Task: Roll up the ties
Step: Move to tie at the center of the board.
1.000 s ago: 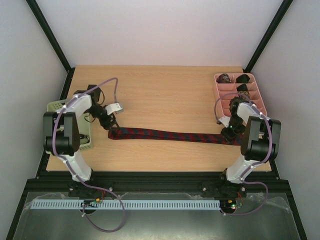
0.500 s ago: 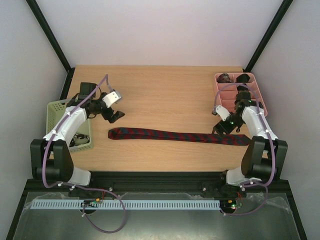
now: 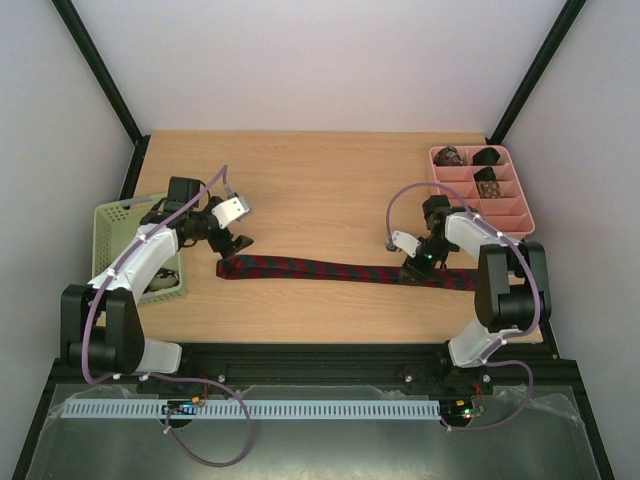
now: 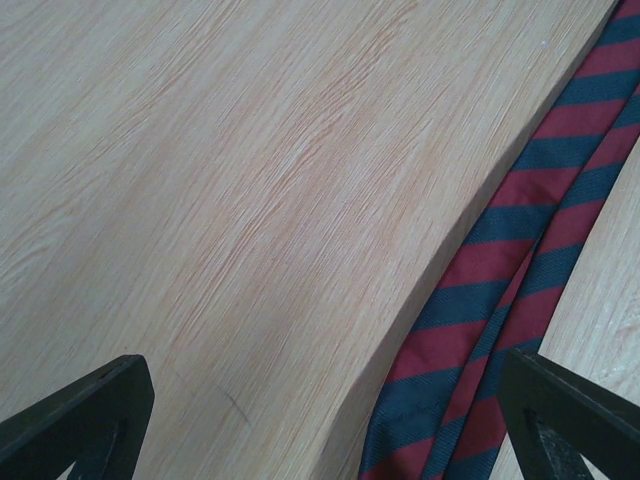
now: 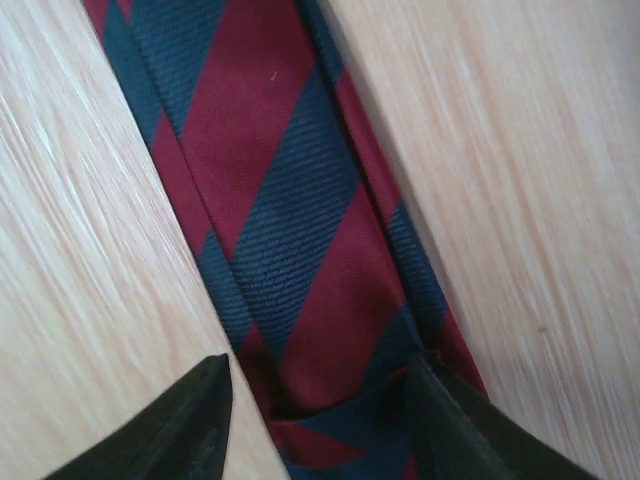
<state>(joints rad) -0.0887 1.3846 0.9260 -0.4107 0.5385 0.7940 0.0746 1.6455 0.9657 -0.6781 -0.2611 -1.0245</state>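
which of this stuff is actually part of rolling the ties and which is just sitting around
Part of the job:
striped tie, laid out flat
rolled ties, far right

Just lying about:
pink tray holding the rolled ones
green basket, far left

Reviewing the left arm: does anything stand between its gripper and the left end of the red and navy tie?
Nothing visible does. The left gripper, jaws wide apart, hangs right by the striped tie at its left end, with only wooden table showing between them.

Overhead sees all; wrist cameras hover near tie (image 3: 340, 268).
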